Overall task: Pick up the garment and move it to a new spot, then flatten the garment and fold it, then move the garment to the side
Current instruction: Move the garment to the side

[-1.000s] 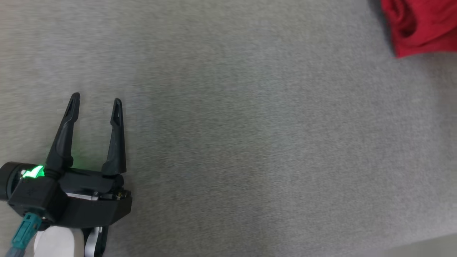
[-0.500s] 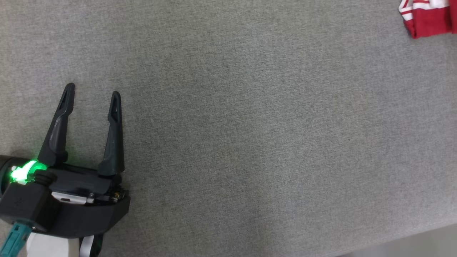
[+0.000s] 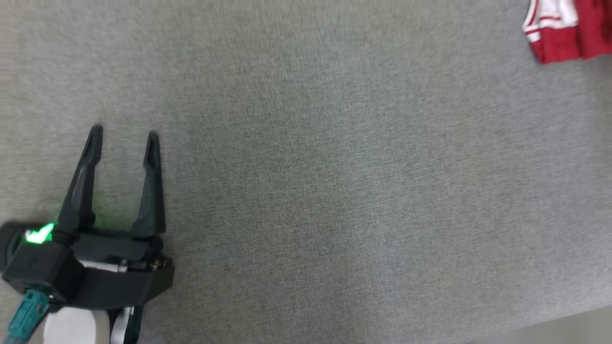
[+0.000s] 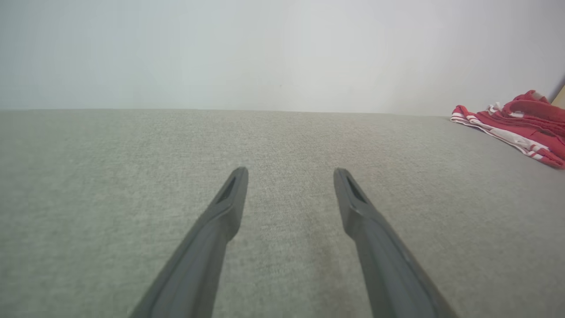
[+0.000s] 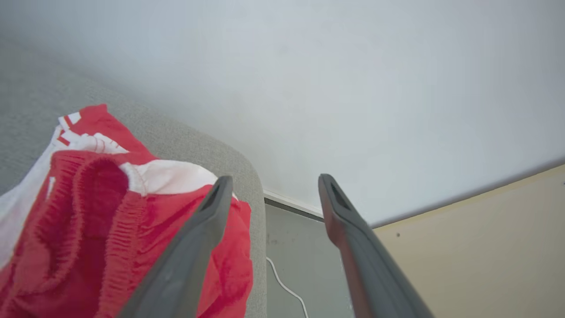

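We hold our left tool (image 3: pixel 124 133) and right tool (image 5: pixel 274 179) wide apart, the red garment (image 3: pixel 559 45) lying bunched at the worktop's (image 3: pixel 334 191) far right.

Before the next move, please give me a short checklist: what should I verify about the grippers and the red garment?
1. Left gripper open and empty: ok.
2. Right gripper open, holding nothing: ok.
3. Garment lying on the grey surface: ok.
4. Garment well away from the surface's edge: not ok, it lies at the corner.
5. Garment folded flat: cannot tell; it looks bunched.
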Motion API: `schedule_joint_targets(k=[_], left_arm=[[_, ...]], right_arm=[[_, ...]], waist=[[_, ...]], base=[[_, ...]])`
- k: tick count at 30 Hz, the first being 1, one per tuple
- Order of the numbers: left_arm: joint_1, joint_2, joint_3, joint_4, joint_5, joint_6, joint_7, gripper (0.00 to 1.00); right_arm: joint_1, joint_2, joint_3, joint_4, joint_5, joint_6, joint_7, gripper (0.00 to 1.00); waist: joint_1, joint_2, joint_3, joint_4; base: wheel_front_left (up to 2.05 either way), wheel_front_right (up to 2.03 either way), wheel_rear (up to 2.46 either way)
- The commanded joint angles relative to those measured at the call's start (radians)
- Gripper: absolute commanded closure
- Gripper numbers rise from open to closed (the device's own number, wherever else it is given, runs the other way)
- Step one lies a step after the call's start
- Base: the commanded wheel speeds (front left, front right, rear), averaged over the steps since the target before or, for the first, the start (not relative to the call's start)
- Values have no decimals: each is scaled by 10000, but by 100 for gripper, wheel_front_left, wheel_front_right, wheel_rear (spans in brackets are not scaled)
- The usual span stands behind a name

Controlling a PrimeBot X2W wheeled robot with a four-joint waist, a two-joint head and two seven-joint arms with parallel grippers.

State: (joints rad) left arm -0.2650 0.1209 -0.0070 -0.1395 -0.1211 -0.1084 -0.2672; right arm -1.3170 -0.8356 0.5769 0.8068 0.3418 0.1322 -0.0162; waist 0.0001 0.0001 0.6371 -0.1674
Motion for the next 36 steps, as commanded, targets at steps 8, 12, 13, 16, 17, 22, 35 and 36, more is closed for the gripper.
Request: schedule_joint_targets(k=[8, 12, 13, 16, 17, 22, 35, 36], left_arm=[[1083, -200, 694, 480, -335, 112, 36, 0], [1691, -256, 1162, 553, -417, 195, 36, 0], [1852, -274, 1250, 548, -430, 208, 38, 0], [2135, -304, 1454, 515, -469, 251, 38, 0], [2271, -318, 1538, 535, -480, 257, 36, 0], [2779, -394, 1762, 629, -518, 224, 38, 0], [3266, -597, 1572, 1175, -523, 128, 38, 0], [3274, -601, 1528, 1245, -510, 118, 36, 0]], right_arm=[[1127, 1123, -649, -342, 243, -31, -1615, 0], [1839, 1904, -919, -653, 324, -31, -1989, 0], [2027, 2106, -1001, -730, 345, -31, -2064, 0], [2428, 2473, -1173, -954, 322, -31, -2161, 0], [2666, 2671, -1256, -1080, 285, -31, -2218, 0], [4082, 3488, -1858, -1935, 235, -31, -2376, 0], [9525, 5892, -4141, -5238, -1006, -31, -2478, 0], [9845, 6022, -4274, -5397, -1121, -31, -2469, 0]], waist=[[-1, -1, -2279, 298], [-1, -1, -3049, 218], [-1, -1, -3248, 193], [-1, -1, -3588, 189], [-1, -1, -3748, 201], [-1, -1, -4482, 387], [-1, -1, -5472, 1017], [-1, -1, -5541, 1066]], base=[[0, 0, 0], [0, 0, 0], [0, 0, 0], [0, 0, 0], [0, 0, 0], [0, 0, 0], [0, 0, 0], [0, 0, 0]])
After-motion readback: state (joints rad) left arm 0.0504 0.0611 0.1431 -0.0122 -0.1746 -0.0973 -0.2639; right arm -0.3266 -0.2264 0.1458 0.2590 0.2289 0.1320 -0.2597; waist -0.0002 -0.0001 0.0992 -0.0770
